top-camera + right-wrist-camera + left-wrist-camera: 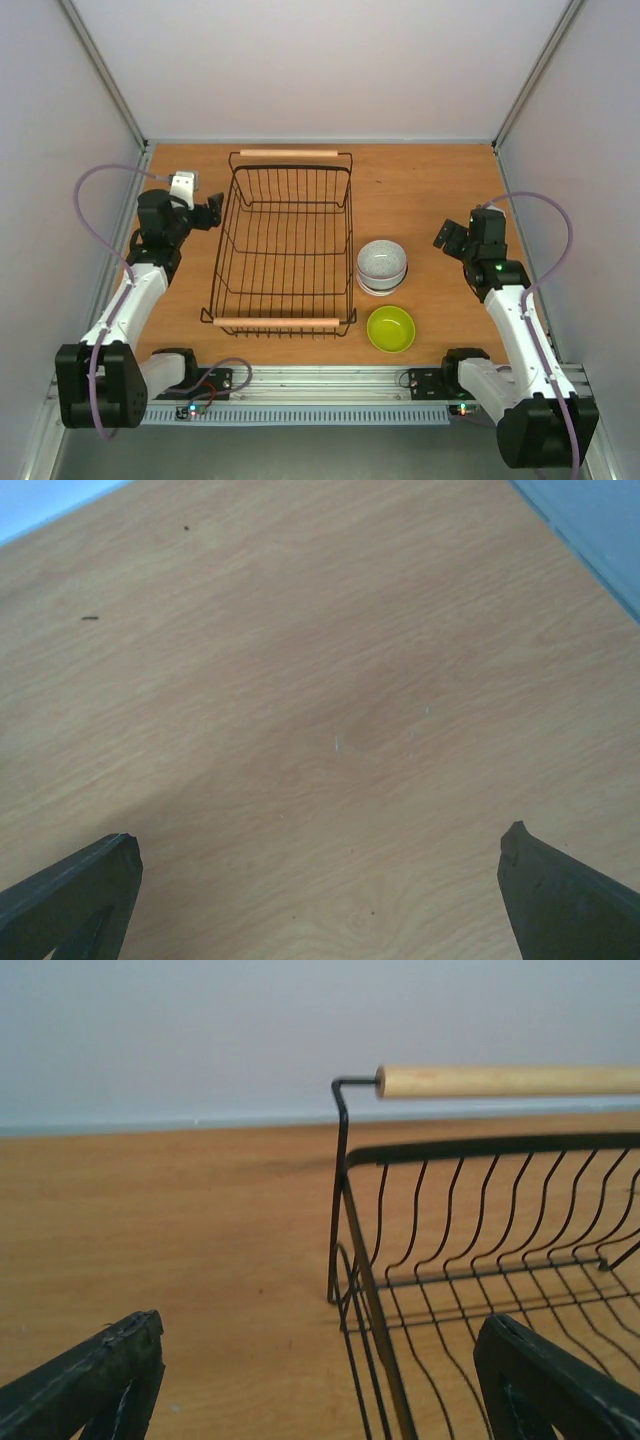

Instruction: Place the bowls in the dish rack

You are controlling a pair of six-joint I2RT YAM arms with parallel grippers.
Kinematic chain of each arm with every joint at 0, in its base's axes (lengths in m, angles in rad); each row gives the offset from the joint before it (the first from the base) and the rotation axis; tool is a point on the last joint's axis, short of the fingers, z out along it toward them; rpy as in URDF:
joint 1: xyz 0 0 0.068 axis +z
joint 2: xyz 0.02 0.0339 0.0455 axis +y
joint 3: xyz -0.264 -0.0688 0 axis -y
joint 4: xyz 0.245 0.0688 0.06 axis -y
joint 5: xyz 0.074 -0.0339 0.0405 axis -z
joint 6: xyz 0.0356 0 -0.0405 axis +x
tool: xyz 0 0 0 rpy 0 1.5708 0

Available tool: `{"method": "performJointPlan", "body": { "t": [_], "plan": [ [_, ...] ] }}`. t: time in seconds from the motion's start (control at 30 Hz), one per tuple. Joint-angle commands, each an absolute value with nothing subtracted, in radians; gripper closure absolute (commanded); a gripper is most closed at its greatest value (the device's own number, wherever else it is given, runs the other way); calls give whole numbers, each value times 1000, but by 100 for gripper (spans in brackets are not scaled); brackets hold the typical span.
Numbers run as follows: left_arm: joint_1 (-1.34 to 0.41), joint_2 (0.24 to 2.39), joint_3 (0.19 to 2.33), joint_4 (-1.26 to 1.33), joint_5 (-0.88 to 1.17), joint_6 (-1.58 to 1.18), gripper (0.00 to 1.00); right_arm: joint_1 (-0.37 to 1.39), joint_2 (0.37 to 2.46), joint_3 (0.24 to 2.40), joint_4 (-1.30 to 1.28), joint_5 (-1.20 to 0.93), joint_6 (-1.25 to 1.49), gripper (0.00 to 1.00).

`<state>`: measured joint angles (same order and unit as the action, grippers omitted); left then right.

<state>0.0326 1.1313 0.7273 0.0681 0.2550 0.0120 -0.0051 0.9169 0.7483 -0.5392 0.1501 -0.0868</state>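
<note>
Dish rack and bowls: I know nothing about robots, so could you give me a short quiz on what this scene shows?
1. True or false: the dish rack already holds a bowl.
2. Where is the green bowl? A) in the rack; B) on the table, beside the white bowls; C) in a pincer.
3. Fill in: the left pincer and right pincer both stand ____.
Key: 1 false; 2 B; 3 open.

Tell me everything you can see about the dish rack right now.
The dish rack is a black wire basket, rectangular, with a pale wooden bar handle at its near and far ends. It sits flat on the wooden table, empty. The stacked white bowls stand just right of it; nothing grips it.
</note>
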Motion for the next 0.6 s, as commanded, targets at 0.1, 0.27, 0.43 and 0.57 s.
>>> {"method": "performJointPlan", "body": {
  "t": [0.1,0.27,0.43,0.57],
  "plan": [
    [49,1101,673,144,232,48,14,0,1002,835,-622,127,-25,1],
    [56,1100,651,159,232,48,14,0,1058,868,-703,146,-2,1],
    [59,1097,640,168,259,46,13,0,986,833,-699,136,-2,1],
    [59,1091,639,164,272,46,13,0,950,830,-734,128,-11,1]
  ]
}}
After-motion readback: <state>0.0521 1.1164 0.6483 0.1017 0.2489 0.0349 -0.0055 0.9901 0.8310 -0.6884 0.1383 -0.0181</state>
